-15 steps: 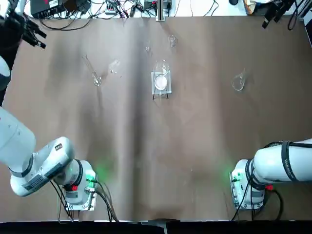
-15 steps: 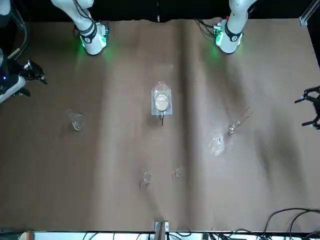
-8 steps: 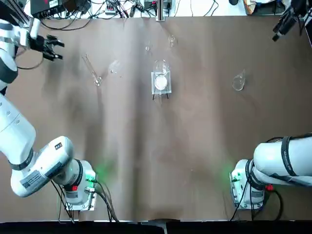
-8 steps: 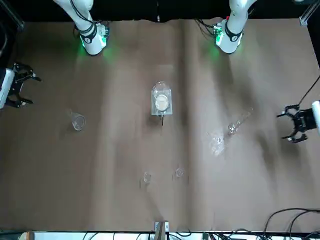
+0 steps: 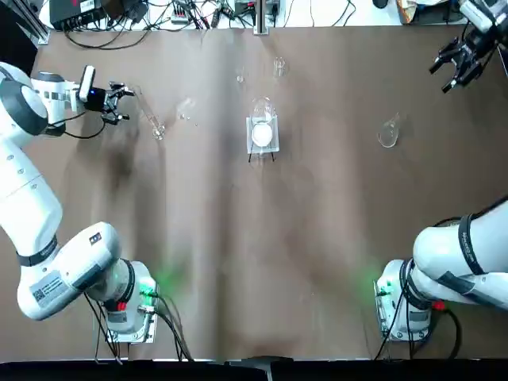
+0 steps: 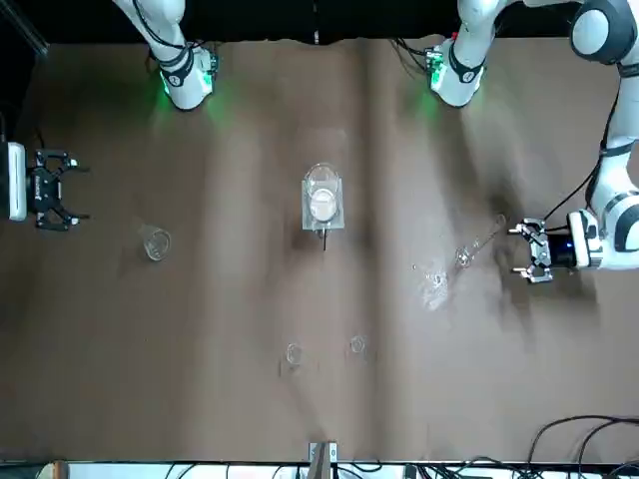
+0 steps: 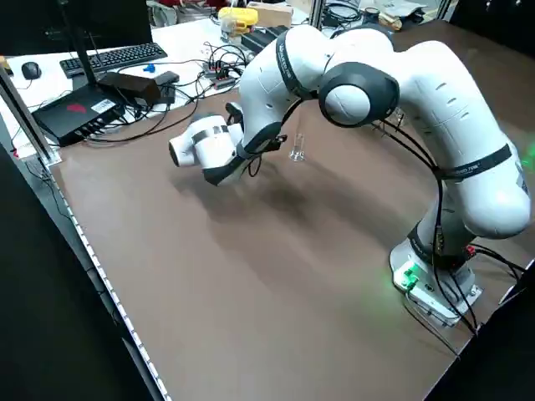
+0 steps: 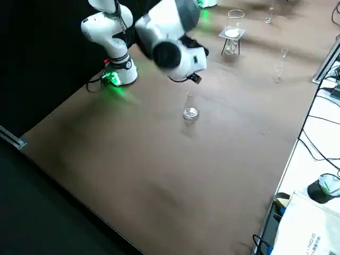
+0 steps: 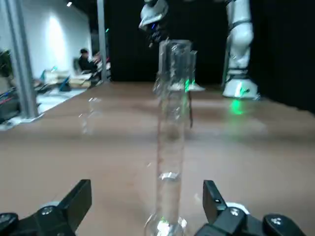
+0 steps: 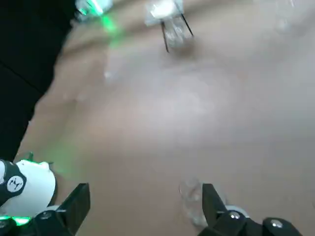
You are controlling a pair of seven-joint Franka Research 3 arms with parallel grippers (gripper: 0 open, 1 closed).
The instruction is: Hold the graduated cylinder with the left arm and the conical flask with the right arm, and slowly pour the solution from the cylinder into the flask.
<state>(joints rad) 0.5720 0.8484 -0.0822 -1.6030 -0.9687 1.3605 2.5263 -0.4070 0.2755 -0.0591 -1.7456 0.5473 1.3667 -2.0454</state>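
The left black two-finger gripper [image 9: 147, 209] points level across the table, jaws wide, just beside the upright tall, thin clear glass cylinder [image 9: 170, 172]. The left white jointed arm [image 6: 604, 150] bends outward behind it. The right black two-finger gripper [image 10: 145, 209], jaws wide, hangs above the table's far right corner, apart from the upright small clear glass conical flask [image 8: 190, 110].

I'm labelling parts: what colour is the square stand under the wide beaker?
White; the square stand shows best from overhead.
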